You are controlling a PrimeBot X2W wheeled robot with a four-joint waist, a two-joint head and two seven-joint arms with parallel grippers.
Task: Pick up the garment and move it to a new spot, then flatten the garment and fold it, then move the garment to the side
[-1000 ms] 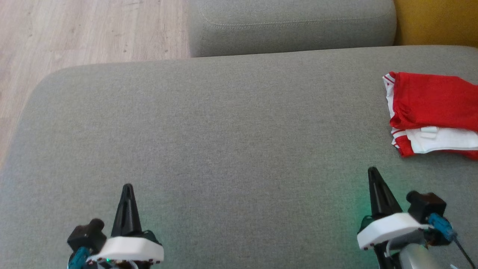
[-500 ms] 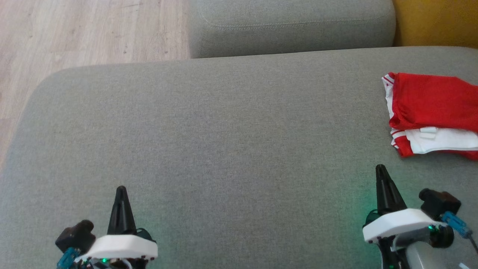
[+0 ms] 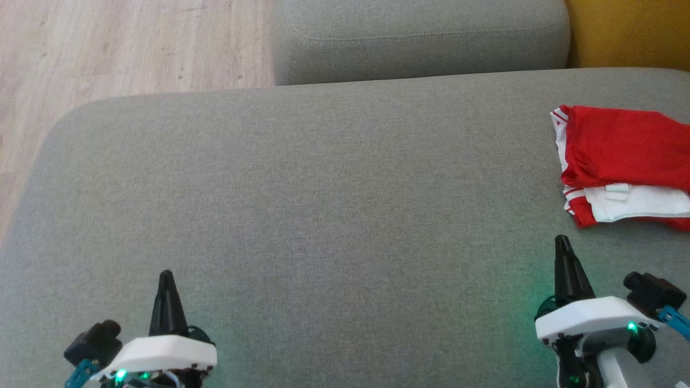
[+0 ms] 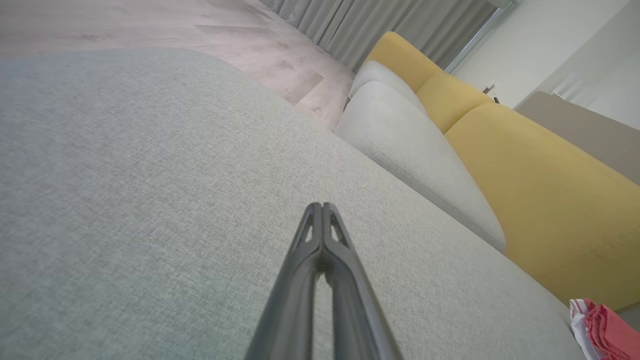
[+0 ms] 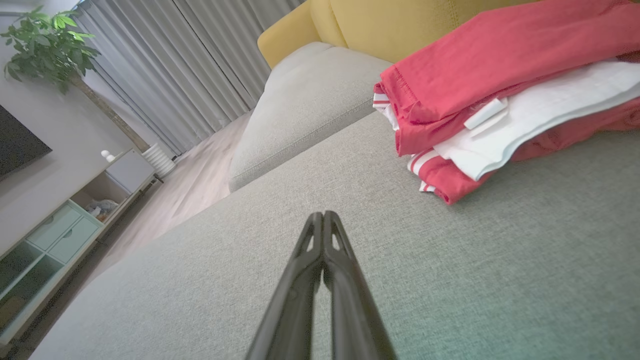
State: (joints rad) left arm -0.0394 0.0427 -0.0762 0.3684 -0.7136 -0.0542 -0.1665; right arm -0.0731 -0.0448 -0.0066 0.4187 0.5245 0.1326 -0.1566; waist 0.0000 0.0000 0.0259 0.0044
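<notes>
At 10 o'clock in the head view is the wooden floor. At 7 o'clock stands the left claw. Its two fingers are pressed together and it holds nothing, as the left wrist view also shows. The wide grey seat takes the middle, and a grey cushion lies at 12 o'clock. At 4 o'clock is the right claw, also with fingers together and nothing between them. The garment lies at 3 o'clock, at the right side of the seat. It is near the right claw but apart from it, and the picture border cuts part of it. It is red and white and folded in several layers. Behind it, at 1 o'clock, is a yellow backrest.

The garment looks light, thin and soft. I judge it will sag, and the layers will slide open, if it is lifted at one point. If it must be taken again, the better place is the folded edge toward 9 o'clock, pinching all layers together, best with both claws at two corners. The woven seat probably gives friction, so dragging may undo the fold.

Compared with one second ago, the left claw has gone lower and toward 8 o'clock, and the right claw has gone toward 3 o'clock, so they are further apart. The garment keeps its place and shape.
</notes>
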